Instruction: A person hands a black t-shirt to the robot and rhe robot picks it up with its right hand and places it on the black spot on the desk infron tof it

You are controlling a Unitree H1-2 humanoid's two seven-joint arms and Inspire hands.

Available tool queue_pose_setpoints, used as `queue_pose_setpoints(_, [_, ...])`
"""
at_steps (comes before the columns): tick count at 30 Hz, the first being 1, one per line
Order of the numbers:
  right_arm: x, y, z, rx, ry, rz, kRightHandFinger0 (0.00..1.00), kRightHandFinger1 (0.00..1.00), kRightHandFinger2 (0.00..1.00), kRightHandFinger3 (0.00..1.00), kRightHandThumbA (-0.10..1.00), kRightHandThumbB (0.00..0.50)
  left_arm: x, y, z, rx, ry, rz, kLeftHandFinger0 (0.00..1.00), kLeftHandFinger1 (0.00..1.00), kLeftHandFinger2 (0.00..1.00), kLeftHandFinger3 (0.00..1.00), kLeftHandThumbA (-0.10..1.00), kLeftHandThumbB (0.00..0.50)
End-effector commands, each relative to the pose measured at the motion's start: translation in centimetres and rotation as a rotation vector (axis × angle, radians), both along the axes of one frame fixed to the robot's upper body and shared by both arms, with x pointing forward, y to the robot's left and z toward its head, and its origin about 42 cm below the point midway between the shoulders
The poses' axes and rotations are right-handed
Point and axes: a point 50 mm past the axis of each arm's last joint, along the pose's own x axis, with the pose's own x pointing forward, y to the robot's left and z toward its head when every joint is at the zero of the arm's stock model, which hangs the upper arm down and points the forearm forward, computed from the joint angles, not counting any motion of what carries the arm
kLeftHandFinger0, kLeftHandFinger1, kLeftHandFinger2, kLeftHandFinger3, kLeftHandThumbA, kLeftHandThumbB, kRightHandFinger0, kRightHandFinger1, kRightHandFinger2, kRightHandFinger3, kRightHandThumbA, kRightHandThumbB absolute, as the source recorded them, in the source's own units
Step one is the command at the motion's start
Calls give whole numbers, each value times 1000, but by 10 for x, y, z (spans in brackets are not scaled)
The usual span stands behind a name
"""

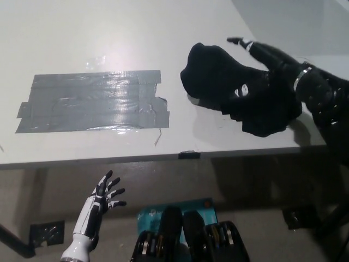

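White desk (pixel 109 33) carries a grey taped patch (pixel 92 102) toward its left side. Near the right edge, the black right hand (pixel 256 65) releases the bunched black t-shirt (pixel 240 90). The white left hand (pixel 103 194) hangs below the front edge, fingers spread.

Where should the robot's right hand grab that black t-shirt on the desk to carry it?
Probably the raised bunched hump of the black t-shirt, at its end nearer the taped patch. The right hand is beside the shirt's far right edge, so reach in from the right and close over the hump; the flatter edge near the desk front offers less.
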Motion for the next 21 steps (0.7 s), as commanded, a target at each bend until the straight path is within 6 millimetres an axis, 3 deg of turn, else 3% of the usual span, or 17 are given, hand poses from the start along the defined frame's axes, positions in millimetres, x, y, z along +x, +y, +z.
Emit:
queue_pose_setpoints(1, [-81, -41, 211, 704, -111, 392, 1000, 1000, 1000, 1000, 1000, 500, 13, -2, 17, 19, -69, -50, 683, 837, 931, 1000, 1000, 500])
queue_pose_setpoints(5, [-96, -61, 225, 775, -184, 405, 1000, 1000, 1000, 1000, 1000, 500, 12, -2, 18, 26, -67, -51, 682, 832, 929, 1000, 1000, 500])
queue_pose_setpoints(9, [-124, -80, 241, 931, -319, 436, 1000, 1000, 1000, 1000, 1000, 500, 15, -2, 19, 27, -64, -51, 649, 824, 926, 1000, 991, 500])
queue_pose_setpoints(12, [-148, -80, 241, 920, -407, 444, 1000, 1000, 1000, 1000, 1000, 500, 14, -2, 18, 23, -60, -48, 649, 825, 924, 1000, 986, 500])
queue_pose_setpoints(14, [-179, -71, 222, 861, -465, 480, 1000, 1000, 1000, 1000, 1000, 500, 14, -3, 18, 30, -64, -45, 642, 834, 921, 1000, 995, 500])
queue_pose_setpoints(16, [-208, -61, 194, 818, -497, 495, 1000, 1000, 1000, 1000, 1000, 500, 14, -3, 19, 36, -73, -45, 713, 895, 958, 1000, 1000, 500])
queue_pose_setpoints(17, [-208, -61, 194, 818, -497, 495, 1000, 1000, 1000, 1000, 1000, 500, 14, -3, 19, 36, -73, -45, 713, 895, 958, 1000, 1000, 500])
queue_pose_setpoints(18, [-229, -52, 159, 798, -503, 487, 1000, 1000, 1000, 1000, 1000, 490, 14, -2, 17, 46, -77, -41, 850, 978, 1000, 1000, 1000, 500])
queue_pose_setpoints(21, [-241, -45, 117, 811, -480, 470, 1000, 1000, 1000, 1000, 1000, 463, 11, -1, 14, 66, -68, -38, 1000, 1000, 1000, 1000, 1000, 500])
